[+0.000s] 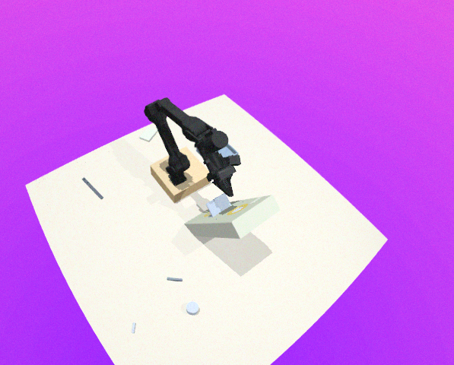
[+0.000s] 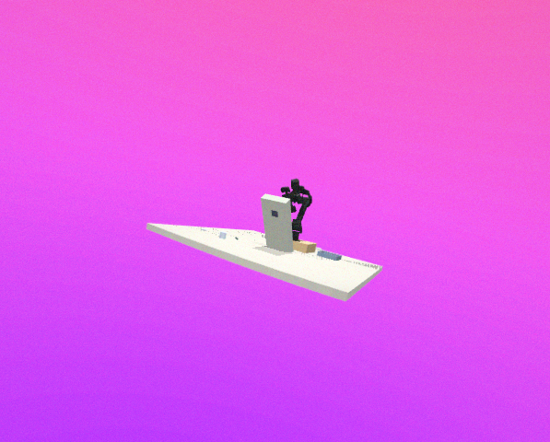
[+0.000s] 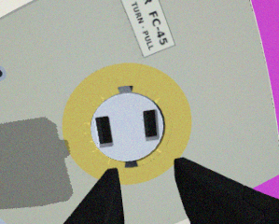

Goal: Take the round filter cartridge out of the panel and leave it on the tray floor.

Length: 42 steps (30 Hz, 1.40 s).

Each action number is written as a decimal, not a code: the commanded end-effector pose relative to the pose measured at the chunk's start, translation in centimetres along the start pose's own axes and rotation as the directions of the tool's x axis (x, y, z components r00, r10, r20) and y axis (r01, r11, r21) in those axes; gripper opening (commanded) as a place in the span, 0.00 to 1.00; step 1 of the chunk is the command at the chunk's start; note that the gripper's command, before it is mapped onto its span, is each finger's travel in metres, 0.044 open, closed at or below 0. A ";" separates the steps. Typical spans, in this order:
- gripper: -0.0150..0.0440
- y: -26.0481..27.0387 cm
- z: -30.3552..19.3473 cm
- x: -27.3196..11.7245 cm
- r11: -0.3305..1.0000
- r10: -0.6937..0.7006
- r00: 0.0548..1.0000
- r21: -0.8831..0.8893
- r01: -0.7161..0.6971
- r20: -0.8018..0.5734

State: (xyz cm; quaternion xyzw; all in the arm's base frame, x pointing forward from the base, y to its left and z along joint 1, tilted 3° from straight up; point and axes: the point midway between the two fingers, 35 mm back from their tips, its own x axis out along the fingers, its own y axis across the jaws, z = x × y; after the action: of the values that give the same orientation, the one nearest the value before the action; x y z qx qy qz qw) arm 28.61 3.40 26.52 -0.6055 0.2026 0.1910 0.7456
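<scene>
The round pale filter cartridge sits flush in the grey service panel, inside a yellow ring. Two dark narrow slots show on its face, left and right of centre. A label reads FILTER FC-45, PRESS TURN PULL. My gripper hovers just in front of the cartridge, fingers partly apart with nothing between them and their tips over the ring's lower edge. The blue tray lies behind the arm, mostly hidden in the top view.
A pale blue flap stands at the panel's face beside the ring. The arm's tan base block is behind the panel. A dark bar, a short bar, a disc, a sliver and a pale plate lie around.
</scene>
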 end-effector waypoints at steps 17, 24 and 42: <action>0.45 0.2 0.0 3.4 1.000 0.004 1.000 0.002 -0.004 0.002; 0.45 0.3 0.0 4.5 1.000 0.004 1.000 0.002 -0.004 0.002; 0.45 0.5 0.0 4.6 1.000 0.004 1.000 0.002 -0.004 0.002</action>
State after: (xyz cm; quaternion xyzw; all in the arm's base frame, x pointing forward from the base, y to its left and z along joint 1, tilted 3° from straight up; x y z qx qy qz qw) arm 32.20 3.60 23.77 -0.6027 0.2042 0.1913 0.7473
